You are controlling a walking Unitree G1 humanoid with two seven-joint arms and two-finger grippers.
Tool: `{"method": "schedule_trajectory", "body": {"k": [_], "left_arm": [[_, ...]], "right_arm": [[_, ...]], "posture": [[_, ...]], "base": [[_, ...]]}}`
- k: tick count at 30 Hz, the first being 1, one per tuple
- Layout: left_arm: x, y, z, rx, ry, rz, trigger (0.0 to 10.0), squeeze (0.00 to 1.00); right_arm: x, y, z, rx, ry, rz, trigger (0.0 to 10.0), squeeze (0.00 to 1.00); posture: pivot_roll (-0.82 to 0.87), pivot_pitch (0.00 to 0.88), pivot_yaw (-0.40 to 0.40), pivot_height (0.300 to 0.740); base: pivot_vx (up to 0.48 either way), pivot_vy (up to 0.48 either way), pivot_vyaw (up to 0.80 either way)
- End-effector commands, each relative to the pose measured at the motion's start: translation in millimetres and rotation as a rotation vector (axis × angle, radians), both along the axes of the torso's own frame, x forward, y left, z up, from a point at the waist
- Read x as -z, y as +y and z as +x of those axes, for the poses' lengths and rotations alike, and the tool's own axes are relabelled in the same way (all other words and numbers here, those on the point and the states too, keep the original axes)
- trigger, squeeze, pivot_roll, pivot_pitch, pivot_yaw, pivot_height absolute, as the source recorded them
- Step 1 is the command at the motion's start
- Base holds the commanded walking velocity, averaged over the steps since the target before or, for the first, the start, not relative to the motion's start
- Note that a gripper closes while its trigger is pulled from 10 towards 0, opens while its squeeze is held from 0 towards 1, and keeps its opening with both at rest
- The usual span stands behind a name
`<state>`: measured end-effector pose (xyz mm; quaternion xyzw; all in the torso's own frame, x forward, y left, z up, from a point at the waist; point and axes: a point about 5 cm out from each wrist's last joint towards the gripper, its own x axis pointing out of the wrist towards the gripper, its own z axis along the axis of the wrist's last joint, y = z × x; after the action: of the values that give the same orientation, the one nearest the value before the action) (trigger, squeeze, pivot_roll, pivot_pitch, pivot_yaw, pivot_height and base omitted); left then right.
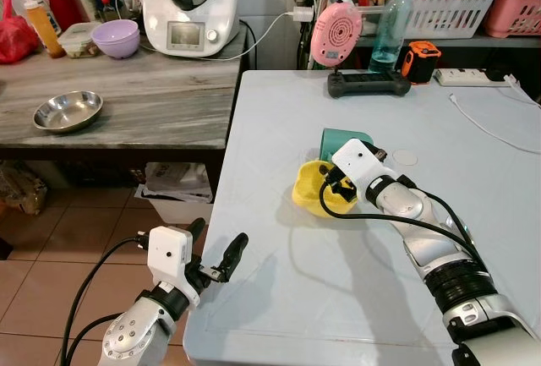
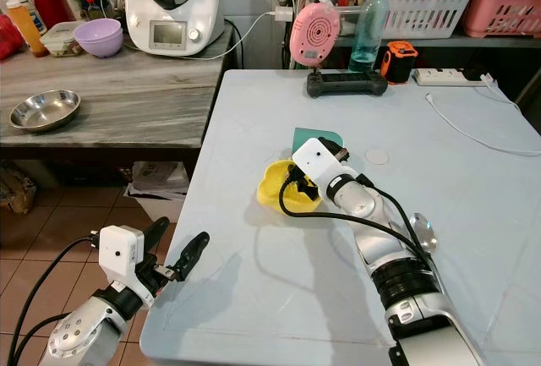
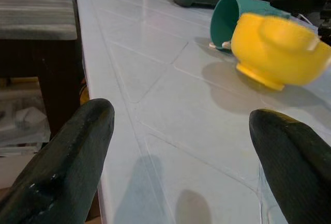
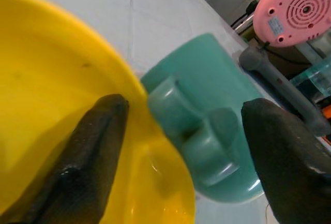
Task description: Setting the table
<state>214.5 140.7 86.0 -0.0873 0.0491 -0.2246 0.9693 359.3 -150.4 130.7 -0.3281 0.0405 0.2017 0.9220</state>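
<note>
A yellow bowl is upright in the middle of the pale blue table. Just behind it, a teal mug lies on its side. My right gripper is open at the bowl's rim. In the right wrist view one finger reaches inside the yellow bowl and the other hangs beside the teal mug. My left gripper is open and holds nothing. It hovers at the table's near left edge and faces the bowl and mug.
A metal spoon lies right of my right arm. At the table's far end are a pink fan, a controller, a water bottle and a power strip. The left counter holds a steel bowl and a purple bowl.
</note>
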Motion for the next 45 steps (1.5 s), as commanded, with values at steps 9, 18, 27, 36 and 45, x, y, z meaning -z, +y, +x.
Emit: {"method": "schedule_trajectory", "body": {"k": [9, 18, 27, 36, 45], "left_arm": [[-3, 0.8, -2.6, 0.012, -0.002, 0.009, 10.0, 0.00], [-3, 0.9, -3.4, 0.012, 0.000, 0.013, 10.0, 0.00], [-10, -5.8, -7.6, 0.089, -0.018, -0.075, 10.0, 0.00], [-10, -10.6, -13.8, 0.212, 0.022, -0.119, 10.0, 0.00], [-5, -6.0, -14.4, 0.215, 0.027, -0.098, 10.0, 0.00]], "right_arm": [[-1, 4.0, 5.7, -0.015, -0.025, -0.038, 0.0, 0.00], [1, 2.1, 7.2, -0.012, -0.034, -0.064, 0.0, 0.00], [1, 1.0, 7.7, -0.005, -0.047, -0.070, 0.0, 0.00], [1, -1.4, 8.2, 0.006, -0.055, -0.067, 0.0, 0.00], [-12, -17.9, 10.3, 0.127, -0.151, -0.018, 0.0, 0.00]], "posture": [[-0.07, 0.045, 0.040, 0.740], [-0.07, 0.046, 0.043, 0.740], [-0.07, 0.047, 0.042, 0.740], [-0.07, 0.045, 0.046, 0.740], [-0.08, 0.045, 0.050, 0.740]], "base": [[0.000, 0.000, 0.00], [0.000, 0.000, 0.00], [0.000, 0.000, 0.00], [0.000, 0.000, 0.00], [0.000, 0.000, 0.00]]}}
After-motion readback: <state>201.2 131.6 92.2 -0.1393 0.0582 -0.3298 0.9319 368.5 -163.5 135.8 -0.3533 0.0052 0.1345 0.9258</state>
